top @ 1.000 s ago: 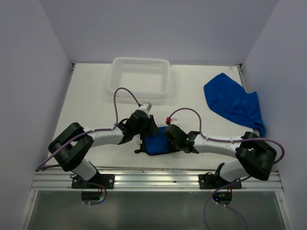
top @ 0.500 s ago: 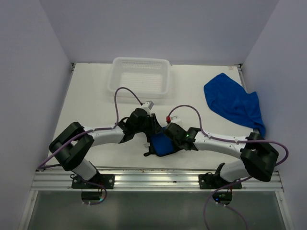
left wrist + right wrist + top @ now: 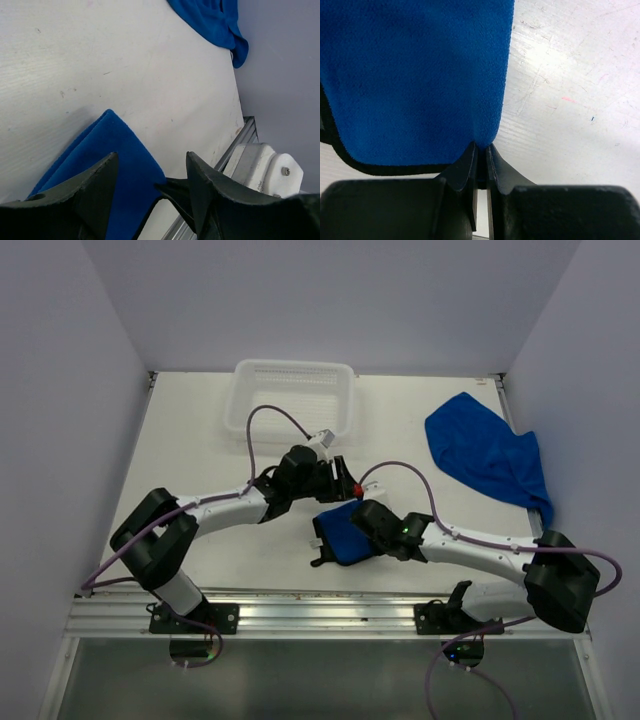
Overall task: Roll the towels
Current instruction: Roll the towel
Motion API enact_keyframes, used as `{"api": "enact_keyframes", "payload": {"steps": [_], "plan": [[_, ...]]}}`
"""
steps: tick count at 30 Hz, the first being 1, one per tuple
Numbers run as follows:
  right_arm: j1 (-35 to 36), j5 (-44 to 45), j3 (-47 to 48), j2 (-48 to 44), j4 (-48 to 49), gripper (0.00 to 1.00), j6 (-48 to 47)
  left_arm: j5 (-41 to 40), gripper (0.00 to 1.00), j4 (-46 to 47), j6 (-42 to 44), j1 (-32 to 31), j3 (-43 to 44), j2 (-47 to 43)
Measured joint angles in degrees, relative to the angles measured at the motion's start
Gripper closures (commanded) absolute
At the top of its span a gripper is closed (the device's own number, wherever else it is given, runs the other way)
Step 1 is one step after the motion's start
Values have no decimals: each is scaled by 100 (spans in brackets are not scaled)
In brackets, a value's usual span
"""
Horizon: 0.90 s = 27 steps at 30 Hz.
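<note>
Two right fingers (image 3: 464,167) tight on blue towel (image 3: 420,75), left fingers (image 3: 92,192) apart.

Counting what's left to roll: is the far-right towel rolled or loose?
Loose: the far-right towel lies rumpled and unrolled on the table.

A white plastic slatted basket (image 3: 293,368) sits at the far edge of the white, lightly scuffed counter (image 3: 190,450), left of centre, near the pale lilac back wall (image 3: 330,300), while an aluminium rail (image 3: 330,615) runs along the counter's near edge.
</note>
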Motion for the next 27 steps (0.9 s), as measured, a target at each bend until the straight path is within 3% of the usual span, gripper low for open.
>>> {"api": "enact_keyframes", "payload": {"steps": [8, 17, 27], "plan": [[4, 114, -85, -87, 125, 100, -72, 328, 29, -221, -245, -2, 372, 476], [4, 133, -415, -380, 514, 100, -83, 540, 29, -249, -901, -42, 358, 881], [24, 188, -570, -393, 874, 100, -57, 201, 30, -911, -807, -286, 1097, 1082]]}}
